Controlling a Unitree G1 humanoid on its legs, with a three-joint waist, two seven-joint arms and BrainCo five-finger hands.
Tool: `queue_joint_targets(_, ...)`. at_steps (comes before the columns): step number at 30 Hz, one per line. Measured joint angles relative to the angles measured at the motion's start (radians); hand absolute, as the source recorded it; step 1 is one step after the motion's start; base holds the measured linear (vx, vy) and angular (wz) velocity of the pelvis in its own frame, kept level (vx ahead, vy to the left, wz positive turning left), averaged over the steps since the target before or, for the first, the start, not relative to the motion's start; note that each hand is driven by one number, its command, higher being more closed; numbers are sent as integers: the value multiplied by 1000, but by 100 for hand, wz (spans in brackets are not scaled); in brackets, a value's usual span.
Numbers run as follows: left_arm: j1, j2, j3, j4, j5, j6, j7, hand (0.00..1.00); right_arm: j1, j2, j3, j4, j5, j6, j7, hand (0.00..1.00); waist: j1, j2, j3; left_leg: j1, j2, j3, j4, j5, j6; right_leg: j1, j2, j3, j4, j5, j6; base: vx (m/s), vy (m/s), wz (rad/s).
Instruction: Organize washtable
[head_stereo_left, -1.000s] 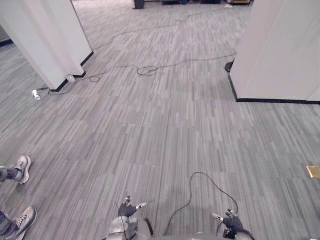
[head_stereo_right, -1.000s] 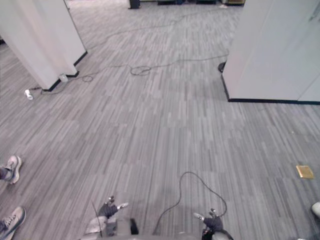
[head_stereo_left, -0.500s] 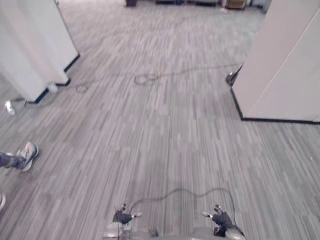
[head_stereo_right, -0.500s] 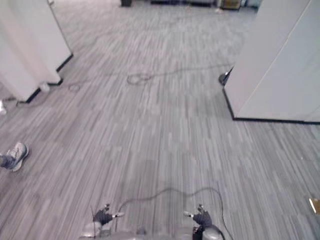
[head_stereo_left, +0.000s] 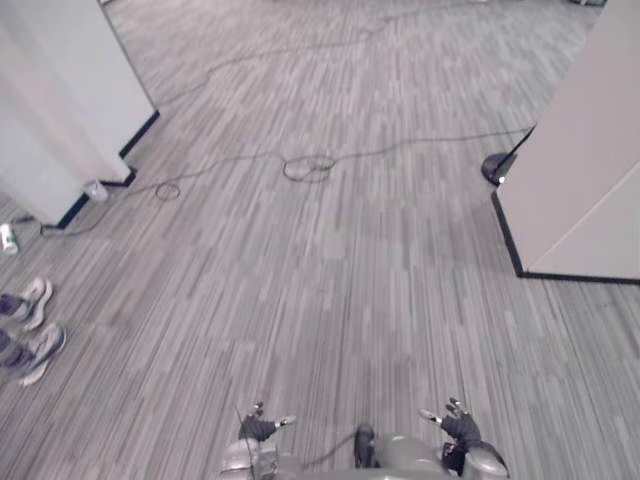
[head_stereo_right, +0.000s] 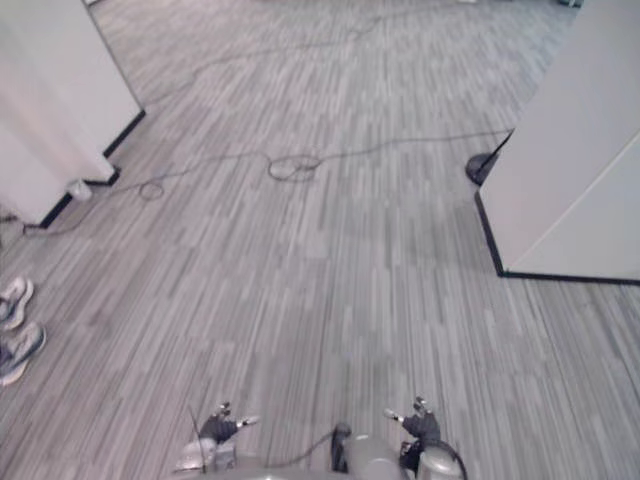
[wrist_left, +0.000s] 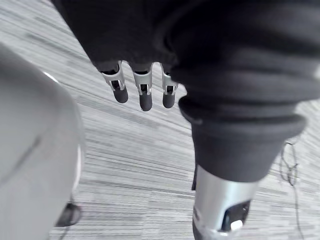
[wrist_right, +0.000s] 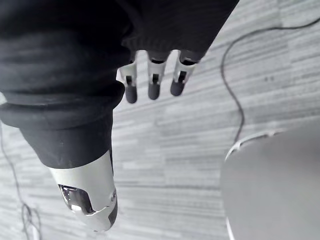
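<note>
Hanging low at the near edge of the head views, the left hand (head_stereo_left: 262, 430) and the right hand (head_stereo_left: 458, 428) were well apart from each other above a grey striped carpet (head_stereo_left: 330, 280). In the left wrist view the fingers (wrist_left: 145, 97) pointed straight down, side by side with slight gaps, the thumb (wrist_left: 222, 210) standing off from them and carpet showing past their tips. The right hand's fingers (wrist_right: 154, 89) looked the same (straight, loosely spread), its thumb (wrist_right: 85, 200) also apart.

A white partition (head_stereo_left: 60, 100) stood at far left, with a small pale cup (head_stereo_left: 95, 190) at the foot of its corner. Another white partition (head_stereo_left: 590, 170) stood at right, a dark round base (head_stereo_left: 496, 168) by its far corner. A thin cable with a coil (head_stereo_left: 309, 167) ran across the carpet between them. A person's two shoes (head_stereo_left: 28, 325) were at the left edge.
</note>
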Motion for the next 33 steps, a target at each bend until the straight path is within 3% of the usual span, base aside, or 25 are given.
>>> queue_joint_targets(1, 9, 9, -3, -14, -4, -3, 0, 0, -3, 0, 5, 7, 7, 2, 0, 0, 8, -1, 0, -50, -4, 39, -58, -20, 32, 71, -3, 33, -53, -7, 1, 578, -30, -64)
queue_joint_targets(2, 11, 10, -4, -20, -6, -4, 0, 0, -4, -1, 5, 9, 8, 4, -1, 0, 10, 2, 0, -82, -8, 57, -104, -25, 40, 102, -6, 49, -79, -8, 4, 564, 36, -71)
queue_joint_targets(3, 11, 12, -6, -20, -8, -6, 0, 0, -11, -1, 5, 15, 10, 4, -1, 0, 16, 0, 0, -137, -38, 67, -259, -25, 40, 144, -20, 77, -119, -13, 19, 532, 99, -68)
queue_joint_targets(5, 11, 17, -20, -20, -9, -9, 1, 0, -4, -4, 3, 27, 12, 9, -3, 0, 19, 1, 0, -198, -116, 22, -639, 19, -12, 206, -51, 119, -179, -38, 47, 516, 143, -59)
queue_joint_targets(7, 11, 14, -55, -21, -25, -19, 4, 0, -1, -23, 18, 31, 8, 13, -4, 0, 28, 26, -8, -249, -132, -34, -856, 89, -43, 251, -52, 150, -221, -71, 80, 592, 300, -56)
queue_joint_targets(9, 8, 21, -67, -27, -35, -27, 1, 0, 18, -26, 25, 55, 5, 14, -10, 0, 48, 5, -27, -271, -148, -47, -819, 202, 23, 295, -87, 179, -212, -125, 125, 639, 361, -57)
queue_joint_targets(10, 12, 29, -92, -19, -36, -26, 3, 0, 25, -23, 26, 54, -1, 12, -14, 0, 46, -7, -58, -274, -176, -51, -802, 255, 84, 259, -121, 182, -118, -145, 152, 711, 348, -39)
queue_joint_targets(11, 9, 38, -97, -10, -37, -25, 2, 0, 24, -16, 25, 55, -2, 10, -14, 0, 42, -22, -69, -270, -192, -43, -776, 254, 134, 175, -133, 194, 69, -152, 168, 706, 339, -32)
queue_joint_targets(12, 3, 47, -98, -3, -37, -25, 3, 0, 23, -7, 23, 55, -1, 9, -13, 0, 41, -39, -70, -259, -206, -35, -767, 235, 144, 121, -148, 204, 196, -144, 184, 693, 325, -15)
queue_joint_targets(13, -15, 67, -103, 9, -37, -19, 4, 0, 12, 9, 20, 52, -1, 9, -13, 0, 31, -75, -64, -222, -235, -25, -755, 192, 164, 21, -177, 213, 439, -73, 293, 539, 236, 6)
queue_joint_targets(14, -26, 77, -107, 25, -37, -15, 5, 0, 4, 14, 22, 54, -2, 10, -13, 0, 17, -88, -57, -196, -246, -23, -747, 167, 172, -17, -187, 211, 551, -54, 321, 647, 247, 21)
queue_joint_targets(15, -31, 88, -139, 39, -36, -4, 7, 0, -12, 19, 25, 53, -1, 9, -13, 0, 7, -94, -41, -124, -257, -26, -734, 121, 180, -68, -219, 170, 704, -69, 279, 616, 203, 3)
queue_joint_targets(16, -24, 90, -163, 46, -36, -2, 8, 0, -12, 15, 37, 51, -1, 6, -12, 0, 10, -81, -28, -21, -262, -15, -768, 86, 179, -99, -237, 116, 750, -102, 216, 691, 220, -10)
queue_joint_targets(18, -22, 83, -170, 46, -36, -2, 8, 0, -12, 1, 75, 44, -1, -7, -12, 0, 5, -66, -24, 122, -262, -8, -860, 67, 180, -146, -233, 51, 690, -149, 146, 586, 154, -18)
queue_joint_targets(20, -24, 74, -171, 48, -36, -3, 8, 0, -17, -1, 81, 42, -1, -19, -12, 0, -4, -60, -25, 199, -256, -5, -929, 67, 179, -222, -201, -11, 536, -162, 150, 442, 43, 1)
queue_joint_targets(21, -35, 68, -176, 49, -36, -3, 5, 0, -25, -1, 79, 38, -1, -24, -11, 0, -13, -56, -24, 232, -247, -5, -961, 62, 171, -273, -167, -26, 379, -151, 155, 496, -2, 5)
queue_joint_targets(23, -43, 60, -182, 51, -34, -1, 1, 0, -34, -1, 72, 39, -1, -22, -12, 0, -17, -57, -18, 270, -241, -8, -988, 53, 155, -290, -113, -14, 61, -25, 155, 499, -23, 11)
queue_joint_targets(24, -34, 58, -182, 62, -27, -1, -1, 0, -30, -2, 60, 41, 0, -21, -12, 0, -18, -60, -18, 304, -247, -17, -992, 32, 122, -279, -95, 7, -57, 117, 131, 511, -71, 39)
queue_joint_targets(25, -25, 51, -178, 67, -20, -1, -2, 0, -26, -2, 36, 44, 2, -20, -14, 0, -23, -58, -20, 338, -246, -40, -984, 8, 86, -258, -92, 43, -30, 221, 102, 655, -130, 52)
queue_joint_targets(27, -26, 38, -156, 65, -7, -3, -2, 0, -30, -8, 18, 43, -1, -18, -13, 0, -25, -53, -19, 349, -225, -58, -908, -9, 57, -255, -93, 31, 58, 188, 68, 527, -163, 40)
queue_joint_targets(28, -27, 13, -118, 55, 2, -5, -2, 0, -27, -4, 8, 39, 0, -18, -13, 0, -15, -39, -17, 281, -199, -60, -719, -17, 34, -234, -96, 17, 91, 132, 56, 436, -189, 24)
queue_joint_targets(30, -25, -4, -81, 39, 4, -5, -1, 0, -19, -12, 0, 13, 3, -16, -15, 0, -9, -12, -8, 175, -138, -48, -457, -13, -10, -191, -83, -1, 84, 96, 44, 421, -160, 24)
queue_joint_targets(31, -26, -13, -79, 35, 4, -5, -1, 0, -15, -18, -2, 4, 7, -15, -16, 0, -8, 9, -4, 127, -86, -13, -336, -19, -10, -139, -72, -14, 70, 75, 35, 394, -92, 23)
queue_joint_targets(33, -25, -15, -83, 35, 4, -5, -2, 0, -5, -18, -8, 7, 11, -7, -18, 0, -9, 10, -3, 119, -51, 47, -325, -24, -1, -52, -76, -20, 25, 60, 32, 361, -70, 13)
